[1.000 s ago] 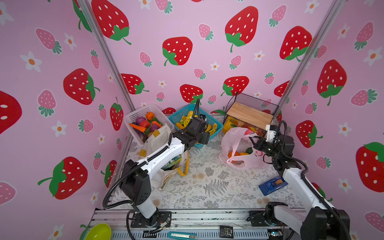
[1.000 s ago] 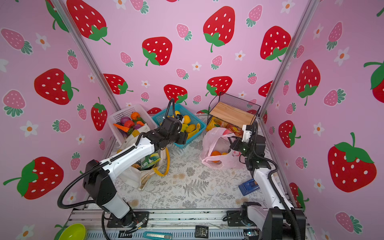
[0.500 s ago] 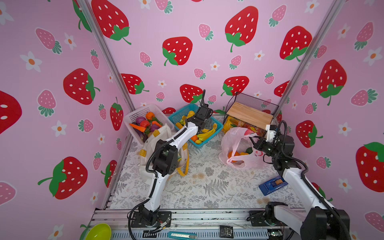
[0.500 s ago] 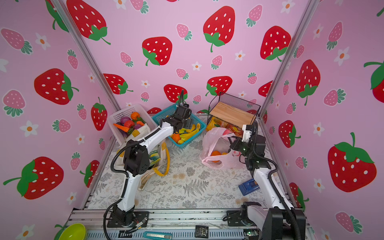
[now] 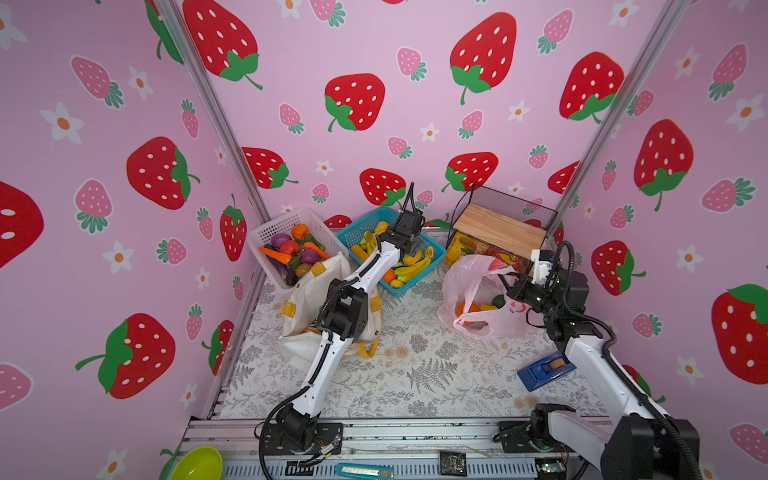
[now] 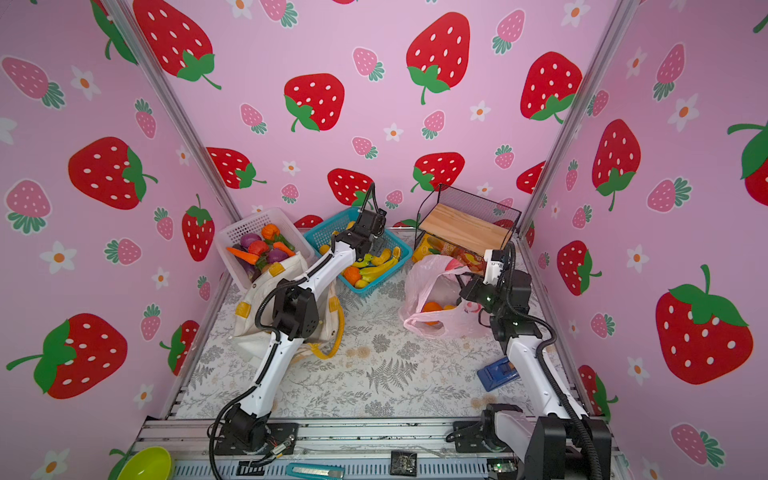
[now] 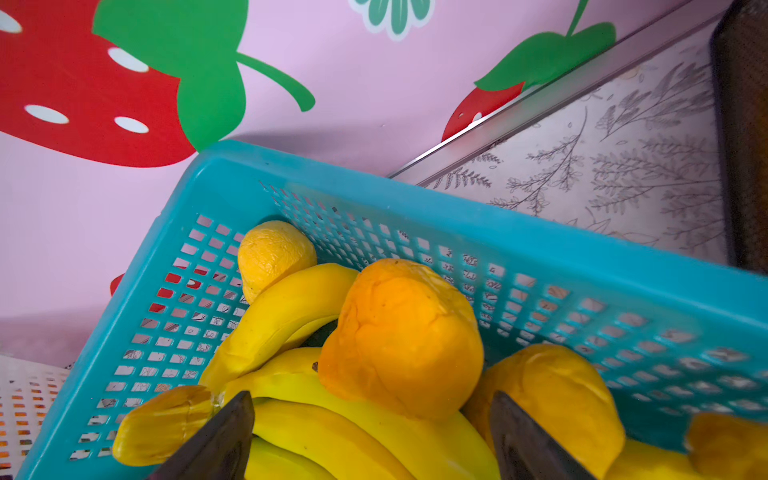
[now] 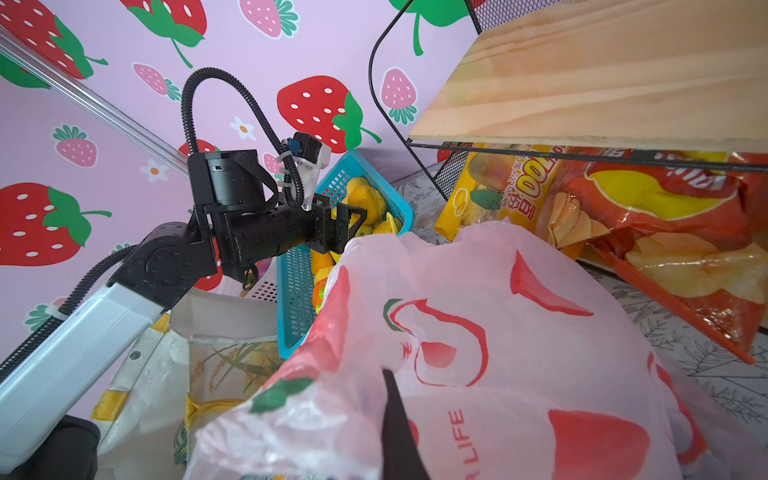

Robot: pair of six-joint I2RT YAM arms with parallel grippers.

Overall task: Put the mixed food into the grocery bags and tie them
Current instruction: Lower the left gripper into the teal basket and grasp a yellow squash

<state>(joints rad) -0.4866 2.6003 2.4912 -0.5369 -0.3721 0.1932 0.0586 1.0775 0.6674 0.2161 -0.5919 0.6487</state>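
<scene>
Left gripper is seen spread wide just above an orange fruit in the blue basket at the tabletop's far edge. Right gripper is pinched shut on the pink plastic bag near the far right corner.

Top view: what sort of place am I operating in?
Probably a robot test booth staged as a toy grocery: pink strawberry-print wall panels, an aluminium mounting rail along the front, and a blue lattice plastic basket of toy fruit.

Tote left, plastic bag right, baskets behind.
</scene>
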